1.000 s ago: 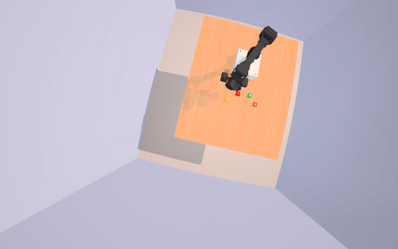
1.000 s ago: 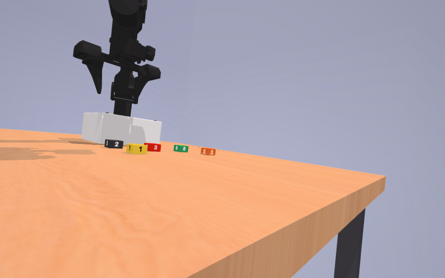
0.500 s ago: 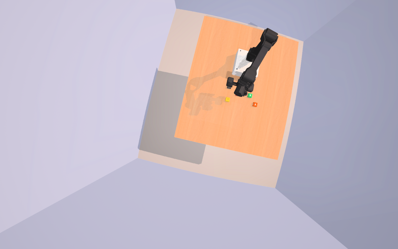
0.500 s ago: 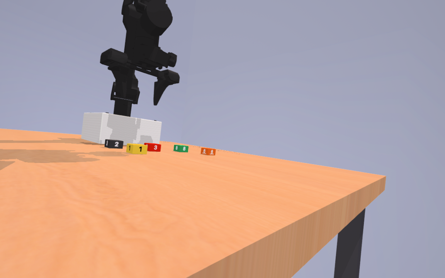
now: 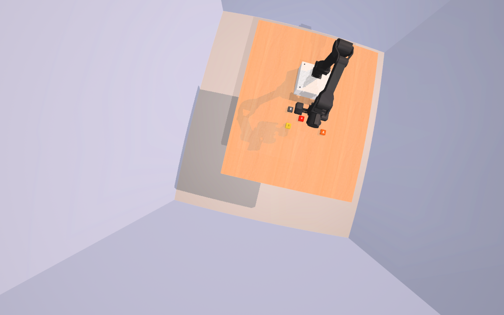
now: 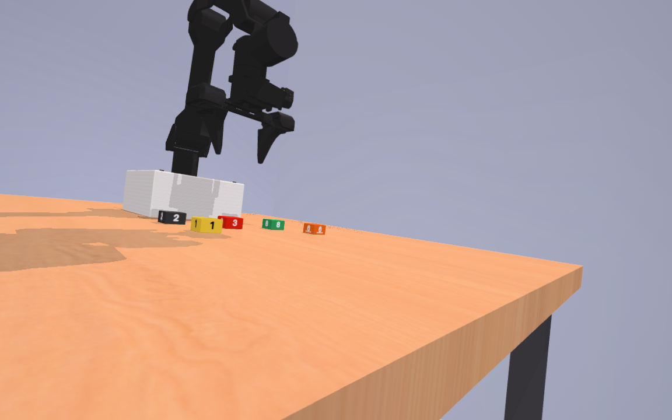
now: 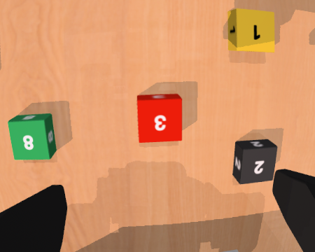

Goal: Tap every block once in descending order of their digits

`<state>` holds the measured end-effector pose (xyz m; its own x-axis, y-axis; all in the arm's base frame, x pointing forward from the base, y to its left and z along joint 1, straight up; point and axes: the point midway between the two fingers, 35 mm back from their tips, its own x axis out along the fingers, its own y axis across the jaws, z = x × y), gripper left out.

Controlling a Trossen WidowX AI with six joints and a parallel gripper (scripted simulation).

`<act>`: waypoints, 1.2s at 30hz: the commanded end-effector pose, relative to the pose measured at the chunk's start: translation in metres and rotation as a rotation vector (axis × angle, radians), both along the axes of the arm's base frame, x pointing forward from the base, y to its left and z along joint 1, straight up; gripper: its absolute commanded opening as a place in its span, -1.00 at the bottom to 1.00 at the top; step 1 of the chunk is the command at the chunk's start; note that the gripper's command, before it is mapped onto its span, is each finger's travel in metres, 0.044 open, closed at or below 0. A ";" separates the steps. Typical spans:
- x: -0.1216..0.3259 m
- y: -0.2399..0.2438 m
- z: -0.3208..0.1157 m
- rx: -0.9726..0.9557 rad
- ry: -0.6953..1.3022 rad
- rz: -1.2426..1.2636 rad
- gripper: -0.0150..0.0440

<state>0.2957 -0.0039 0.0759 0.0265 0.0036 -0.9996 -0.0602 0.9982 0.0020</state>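
My gripper (image 6: 239, 157) (image 7: 173, 192) is open and empty, high above the table. In the wrist view, the red 3 block (image 5: 301, 118) (image 6: 231, 222) (image 7: 159, 120) lies ahead between the finger lines. The green 8 block (image 6: 273, 224) (image 7: 31, 140) is ahead of the left finger; the arm hides it in the top view. The black 2 block (image 5: 289, 109) (image 6: 172, 217) (image 7: 256, 162) is near the right fingertip in the image. The yellow 1 block (image 5: 288, 125) (image 6: 206, 224) (image 7: 255, 29) is farther ahead. The orange block (image 5: 323, 132) (image 6: 314, 228) has an underlined digit, too small to read surely.
The white base box (image 5: 304, 80) (image 6: 140, 193) stands behind the blocks, under the arm. The wooden table (image 5: 285, 164) (image 6: 328, 313) has its near right corner and a dark leg (image 6: 526, 365) in the exterior view. Arm shadows fall across the table.
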 end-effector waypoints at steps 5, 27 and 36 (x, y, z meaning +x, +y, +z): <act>0.001 0.001 0.001 0.000 -0.003 -0.006 0.86; -0.028 0.092 0.001 0.009 0.000 -0.005 0.86; -0.028 0.092 0.001 0.009 0.000 -0.005 0.86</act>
